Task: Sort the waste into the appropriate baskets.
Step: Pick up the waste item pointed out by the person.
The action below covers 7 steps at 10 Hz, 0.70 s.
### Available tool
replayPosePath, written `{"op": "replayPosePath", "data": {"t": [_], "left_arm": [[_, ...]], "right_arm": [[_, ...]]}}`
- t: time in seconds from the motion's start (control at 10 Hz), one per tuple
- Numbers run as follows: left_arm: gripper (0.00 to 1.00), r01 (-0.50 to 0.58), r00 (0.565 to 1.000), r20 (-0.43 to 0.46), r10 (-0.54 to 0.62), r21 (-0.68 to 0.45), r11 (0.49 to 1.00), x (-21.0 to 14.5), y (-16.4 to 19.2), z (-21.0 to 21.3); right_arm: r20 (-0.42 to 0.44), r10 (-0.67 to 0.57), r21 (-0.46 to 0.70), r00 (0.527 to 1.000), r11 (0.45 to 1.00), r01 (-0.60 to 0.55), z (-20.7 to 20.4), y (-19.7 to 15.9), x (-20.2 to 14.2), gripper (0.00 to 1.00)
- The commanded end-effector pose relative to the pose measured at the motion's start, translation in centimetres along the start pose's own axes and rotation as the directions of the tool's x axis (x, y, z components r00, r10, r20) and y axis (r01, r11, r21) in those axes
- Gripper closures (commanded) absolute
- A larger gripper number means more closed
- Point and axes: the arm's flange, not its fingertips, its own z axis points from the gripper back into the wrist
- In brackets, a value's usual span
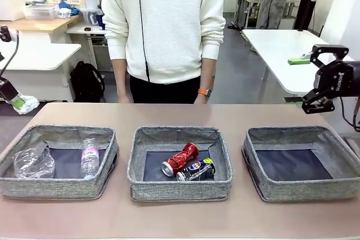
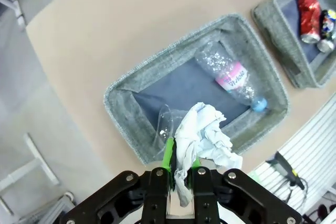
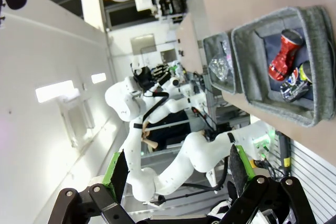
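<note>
Right gripper, at the frame's right edge, is black and angular with small white lettering on its body and a dark cable behind; left gripper has a black housing, silver screws and green pads; the person wears a cream ribbed sweater and an orange wristwatch

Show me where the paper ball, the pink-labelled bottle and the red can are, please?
paper ball (image 2: 206,132), left wrist view, middle of the crumple.
pink-labelled bottle (image 2: 233,77), left wrist view, on its label.
red can (image 1: 180,159), front view, middle of its body.
</note>
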Motion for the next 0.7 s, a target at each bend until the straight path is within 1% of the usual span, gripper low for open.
{"op": "replayPosePath", "data": {"t": [0.0,0.1,0.2,0.3,0.4,0.5,0.6], "left_arm": [[0.90,-0.050,0.999,0.016,0.049,0.057,0.997,4.0,-4.6,3.1],[0.90,-0.103,0.994,0.030,0.105,-0.049,0.993,7.8,-9.2,6.4],[0.90,-0.164,0.986,-0.019,0.164,-0.005,0.986,11.0,-14.9,9.4],[0.90,-0.137,0.990,0.013,0.137,-0.003,0.991,13.2,-19.6,11.5],[0.90,-0.139,0.990,0.030,0.137,0.039,0.990,15.2,-23.6,12.9],[0.90,-0.120,0.993,-0.004,0.120,0.050,0.992,17.2,-27.3,13.9],[0.90,-0.094,0.995,-0.017,0.096,0.074,0.993,19.6,-31.2,14.5]], "right_arm": [[0.001,0.009,0.017,1.000,1.000,-0.009,0.0,0.1,0.0,0.00],[0.001,0.009,0.017,1.000,1.000,-0.009,0.0,0.1,0.0,0.00],[0.001,0.009,0.017,1.000,1.000,-0.009,0.0,0.1,0.0,0.00],[0.001,0.009,0.017,1.000,1.000,-0.009,0.0,0.1,0.0,0.00],[0.001,0.009,0.017,1.000,1.000,-0.009,0.0,0.1,0.0,0.00],[0.001,0.009,0.017,1.000,1.000,-0.009,0.0,0.1,0.0,0.00],[0.001,0.009,0.017,1.000,1.000,-0.009,0.0,0.1,0.0,0.00]]}}
